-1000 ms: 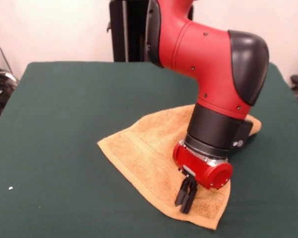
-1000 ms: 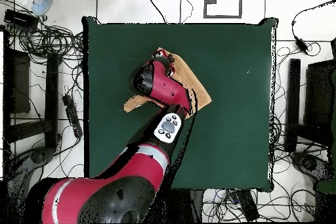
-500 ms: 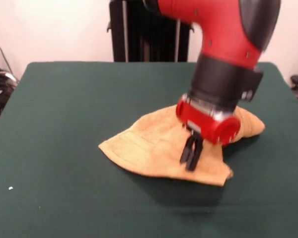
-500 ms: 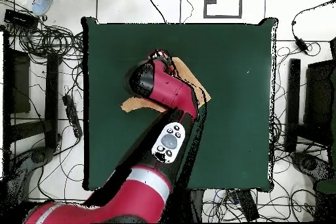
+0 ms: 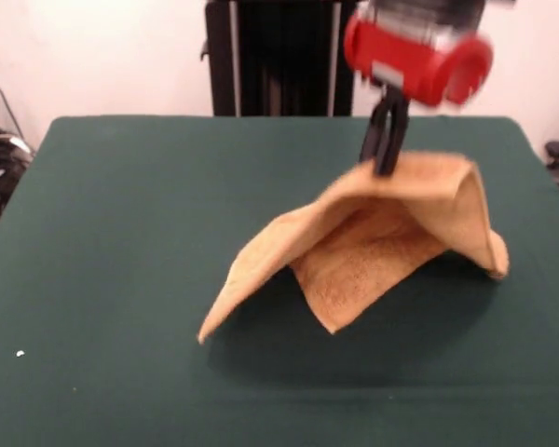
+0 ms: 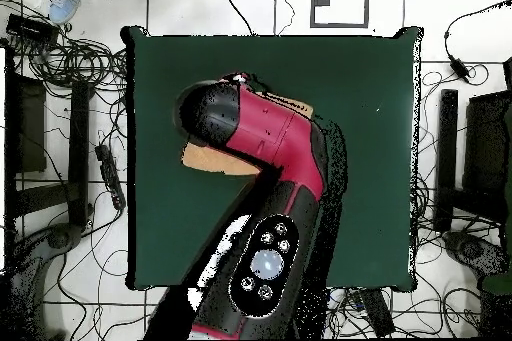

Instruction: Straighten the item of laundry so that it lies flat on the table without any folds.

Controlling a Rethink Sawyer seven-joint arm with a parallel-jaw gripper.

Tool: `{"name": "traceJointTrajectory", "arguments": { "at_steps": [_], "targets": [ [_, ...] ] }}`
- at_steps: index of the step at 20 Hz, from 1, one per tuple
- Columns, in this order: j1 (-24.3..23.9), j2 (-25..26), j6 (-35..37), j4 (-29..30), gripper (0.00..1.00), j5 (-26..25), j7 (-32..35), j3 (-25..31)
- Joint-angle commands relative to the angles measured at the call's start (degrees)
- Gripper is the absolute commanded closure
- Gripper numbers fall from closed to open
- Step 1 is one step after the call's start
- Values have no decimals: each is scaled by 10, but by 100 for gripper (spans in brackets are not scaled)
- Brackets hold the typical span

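Front view shows one gripper (image 5: 386,158) pinched on the top edge of one orange-tan terry towel (image 5: 373,244), lifted tent-like above the dark green cloth table (image 5: 121,242) — a corner at lower left, a pointed flap hanging at centre, the right end curled down near the cloth. Overhead, the red and black arm (image 6: 270,147) hides gripper and nearly all the towel — only tan slivers show beside it (image 6: 205,157) on the table (image 6: 370,157).
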Motion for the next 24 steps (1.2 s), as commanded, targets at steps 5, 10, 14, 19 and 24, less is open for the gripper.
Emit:
{"name": "traceJointTrajectory", "arguments": {
  "at_steps": [5,10,14,19,24],
  "targets": [
    [-31,-95,183,-32,100,-73,-16,46],
    [-46,-124,249,-60,100,-91,-23,51],
    [-58,-165,246,-12,100,-85,-39,76],
    [-93,-208,148,109,100,-54,-89,131],
    [-142,-226,75,179,100,-37,-137,192]
  ]
}}
